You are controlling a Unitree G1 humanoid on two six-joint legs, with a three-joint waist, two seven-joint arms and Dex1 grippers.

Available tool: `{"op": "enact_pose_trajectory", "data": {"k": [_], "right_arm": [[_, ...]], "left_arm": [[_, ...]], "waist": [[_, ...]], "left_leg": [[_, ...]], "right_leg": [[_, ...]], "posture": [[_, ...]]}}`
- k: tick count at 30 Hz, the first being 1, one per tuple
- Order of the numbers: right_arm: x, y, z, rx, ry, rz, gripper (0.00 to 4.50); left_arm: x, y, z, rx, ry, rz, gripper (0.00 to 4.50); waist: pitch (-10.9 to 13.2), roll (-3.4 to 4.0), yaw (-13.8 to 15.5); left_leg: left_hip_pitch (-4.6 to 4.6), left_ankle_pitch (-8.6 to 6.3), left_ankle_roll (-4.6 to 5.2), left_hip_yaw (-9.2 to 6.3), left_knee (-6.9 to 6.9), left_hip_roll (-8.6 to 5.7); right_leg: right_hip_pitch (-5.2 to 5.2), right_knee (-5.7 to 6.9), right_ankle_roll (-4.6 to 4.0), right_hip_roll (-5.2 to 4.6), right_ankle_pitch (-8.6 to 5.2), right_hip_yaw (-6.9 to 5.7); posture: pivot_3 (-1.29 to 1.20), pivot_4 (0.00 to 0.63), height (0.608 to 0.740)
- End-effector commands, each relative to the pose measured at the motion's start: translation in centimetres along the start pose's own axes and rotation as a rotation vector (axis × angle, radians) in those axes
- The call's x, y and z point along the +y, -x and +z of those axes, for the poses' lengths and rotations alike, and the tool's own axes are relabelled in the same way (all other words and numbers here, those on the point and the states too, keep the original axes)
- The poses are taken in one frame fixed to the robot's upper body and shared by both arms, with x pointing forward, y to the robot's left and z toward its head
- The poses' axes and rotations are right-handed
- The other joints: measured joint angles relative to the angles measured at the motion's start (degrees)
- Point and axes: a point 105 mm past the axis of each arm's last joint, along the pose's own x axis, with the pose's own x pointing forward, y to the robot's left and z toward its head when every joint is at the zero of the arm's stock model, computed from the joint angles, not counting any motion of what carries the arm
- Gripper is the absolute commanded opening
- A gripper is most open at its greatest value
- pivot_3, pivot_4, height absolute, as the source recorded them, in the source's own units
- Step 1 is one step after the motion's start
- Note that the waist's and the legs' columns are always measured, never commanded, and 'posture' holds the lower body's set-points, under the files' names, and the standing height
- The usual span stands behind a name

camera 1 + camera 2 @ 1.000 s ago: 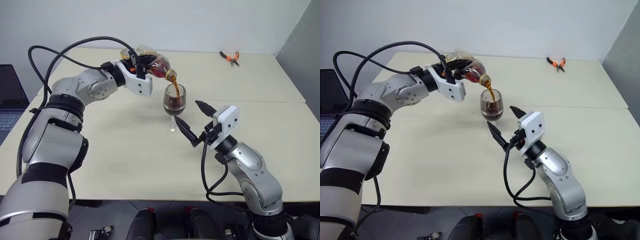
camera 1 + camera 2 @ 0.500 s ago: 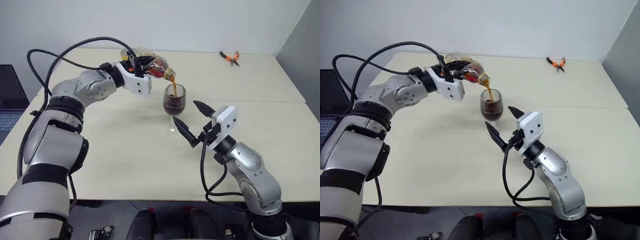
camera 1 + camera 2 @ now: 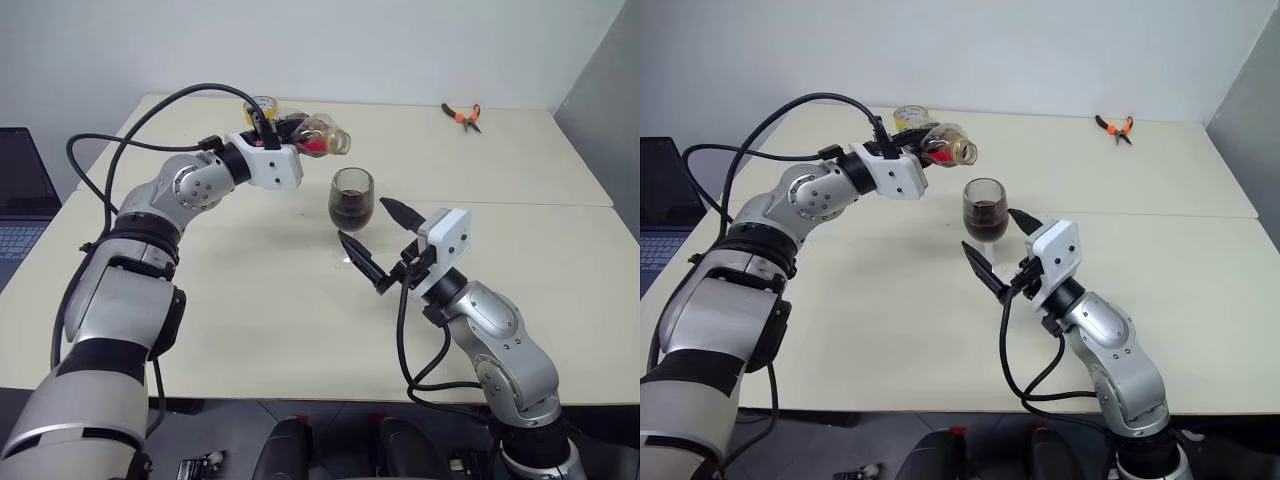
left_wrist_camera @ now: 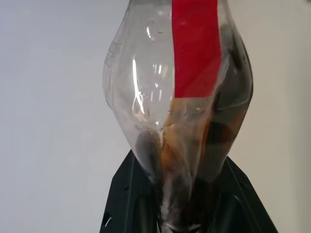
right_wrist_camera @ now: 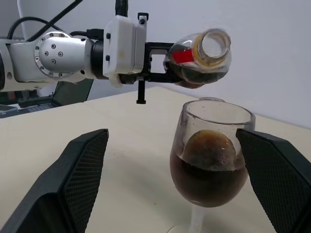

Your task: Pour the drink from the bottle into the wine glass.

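Left eye view – left gripper (image 3: pixel 290 138): clamped on the bottle (image 3: pixel 318 136), which it holds raised above the table (image 3: pixel 250 300) and nearly level, open mouth turned toward the robot's right; no stream leaves the mouth
Left eye view – wine glass (image 3: pixel 351 197): upright on the table, below and just to the right of the bottle's mouth, apart from it; the drink (image 3: pixel 350 211) fills the lower part of the bowl
Left eye view – right gripper (image 3: pixel 378 245): fingers spread wide, pointing toward the glass's bowl, holding nothing
Left eye view – surroundings: yellow tape roll (image 3: pixel 260 105) behind the left wrist; orange-handled pliers (image 3: pixel 460 115) far off at the table's back right; a laptop (image 3: pixel 20 190) at the left edge
Right eye view – same arrangement: bottle mouth above the glass rim and slightly to its left, a clear gap between them
Left wrist view – bottle: seen close along the black fingers (image 4: pixel 131 194), which press on its sides; red label (image 4: pixel 196 46) on the clear wall, and a brown remnant of drink pooled low in the body near the fingers
Right wrist view – glass: stands between the two black fingers (image 5: pixel 63 179), touching neither – dark liquid up to about mid-bowl
Right wrist view – bottle: above and behind the glass, uncapped mouth facing the camera, gripped by the left gripper's black fingers
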Motion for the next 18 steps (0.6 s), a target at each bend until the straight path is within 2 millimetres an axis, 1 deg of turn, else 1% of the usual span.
{"op": "enact_pose_trajectory", "data": {"k": [1,3,5,7,8,11,13,15,18], "right_arm": [[1.0,0.2,1.2,-0.047,0.029,0.066,4.5],[1.1,0.4,1.2,-0.041,0.035,0.076,4.5],[1.2,0.7,1.2,-0.032,0.042,0.093,4.5],[1.2,1.0,1.3,-0.009,0.061,0.122,4.5],[1.4,1.3,1.3,0.014,0.064,0.156,4.5],[1.9,1.7,1.3,0.057,0.052,0.233,4.5],[2.0,1.7,1.5,0.062,0.041,0.252,4.5],[1.9,1.4,2.0,0.06,0.036,0.259,4.5],[1.8,1.0,2.2,0.074,0.02,0.274,4.5]], "left_arm": [[2.2,0.2,0.3,-0.02,0.091,0.109,0.63],[2.3,0.4,-0.1,-0.005,0.147,0.133,0.61],[2.5,0.9,-1.1,0.036,0.259,0.187,0.61],[2.0,1.8,-2.6,0.091,0.391,0.257,0.61],[1.4,2.5,-3.4,0.123,0.462,0.297,0.61],[0.4,4.1,-4.9,0.187,0.621,0.401,0.61],[-0.2,5.0,-5.2,0.213,0.661,0.439,0.61],[-1.2,6.1,-5.9,0.26,0.741,0.492,0.61],[-2.9,7.6,-6.7,0.326,0.799,0.543,0.61]], "waist": [[0.0,0.0,-0.2],[0.0,0.0,-0.4],[0.0,0.0,-0.5],[0.0,0.01,-0.8],[0.0,0.01,-0.9],[0.0,0.01,-1.0],[0.0,0.01,-1.0],[0.0,0.01,-1.0],[0.0,-0.02,-0.9]], "left_leg": [[0.0,0.0,0.0,-0.01,0.02,0.01],[0.0,0.0,0.0,-0.03,0.03,0.01],[-0.02,0.0,0.0,-0.05,0.1,0.01],[-0.03,0.0,0.0,-0.07,0.16,0.02],[-0.02,-0.01,0.01,-0.06,0.19,0.01],[-0.03,-0.02,0.01,-0.12,0.32,0.07],[-0.04,-0.02,0.02,-0.15,0.35,0.08],[-0.06,-0.09,0.15,-0.18,0.38,0.08],[-0.07,-0.12,0.2,-0.19,0.43,0.07]], "right_leg": [[0.0,0.01,0.0,0.0,0.0,-0.01],[0.0,0.05,0.0,0.01,0.0,0.0],[0.0,0.1,0.0,0.01,0.0,0.0],[0.01,0.14,0.0,0.01,0.0,0.01],[0.01,0.17,0.0,0.0,0.0,0.03],[0.03,0.25,0.0,0.0,-0.01,0.12],[0.03,0.33,0.0,0.01,-0.01,0.13],[0.03,0.35,0.0,0.01,-0.01,0.12],[0.03,0.39,0.0,0.01,-0.01,0.13]], "posture": [[0.0,0.15,0.74],[0.0,0.15,0.74],[0.0,0.15,0.74],[0.0,0.15,0.74],[0.0,0.15,0.74],[0.0,0.15,0.74],[0.0,0.15,0.74],[0.0,0.15,0.74],[0.0,0.15,0.74]]}}
